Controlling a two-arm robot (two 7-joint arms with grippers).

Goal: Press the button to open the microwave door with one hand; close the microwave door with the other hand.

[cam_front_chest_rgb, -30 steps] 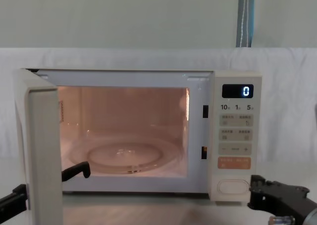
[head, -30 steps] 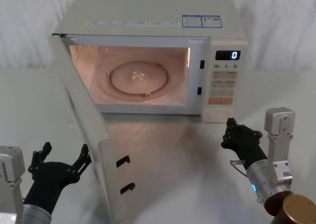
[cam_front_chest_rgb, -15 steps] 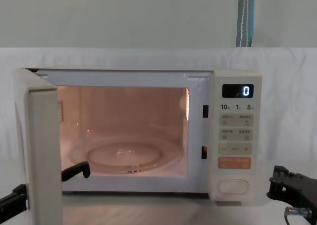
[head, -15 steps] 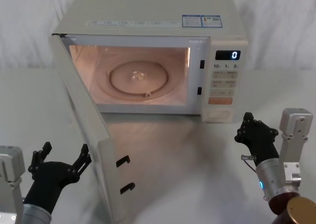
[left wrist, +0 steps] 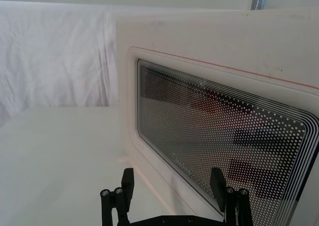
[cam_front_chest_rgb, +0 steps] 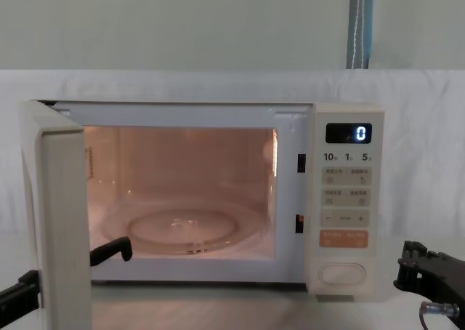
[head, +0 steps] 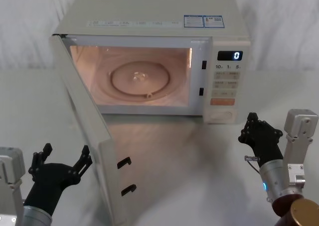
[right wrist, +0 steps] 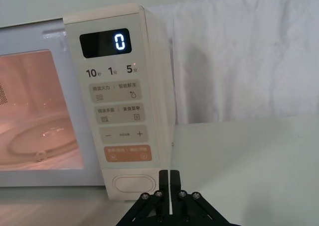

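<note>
1. Microwave door (head: 84,131) stands swung wide open, hinged at the left side of the oven; in my head view it runs from upper left down to lower centre-left, its edge facing the camera.
2. Cavity is lit orange, with the glass turntable (head: 140,79) lying flat inside, centre of the head view.
3. Keypad panel (head: 227,84) sits at the right of the oven front; the display (head: 230,56) reads "0".
4. I see the button (right wrist: 134,180) at the very bottom of that panel, directly under the orange key (right wrist: 127,153); in the chest view it is at lower right, nothing touching it.
5. Right gripper (head: 253,128) hovers in the lower right of the head view, just right of and below the button, apart from the panel. Its fingers are pressed together, as the right wrist view shows plainly.
6. Left gripper (head: 62,160) sits at the lower left of the head view, just left of the open door's outer face. Its fingers (left wrist: 128,181) are spread wide, holding nothing.
7. Left wrist view looks onto the door's dotted window (left wrist: 224,136); I cannot tell whether a fingertip touches the panel.
8. Oven stands on the white counter (head: 199,156), with white cloth hung behind.
</note>
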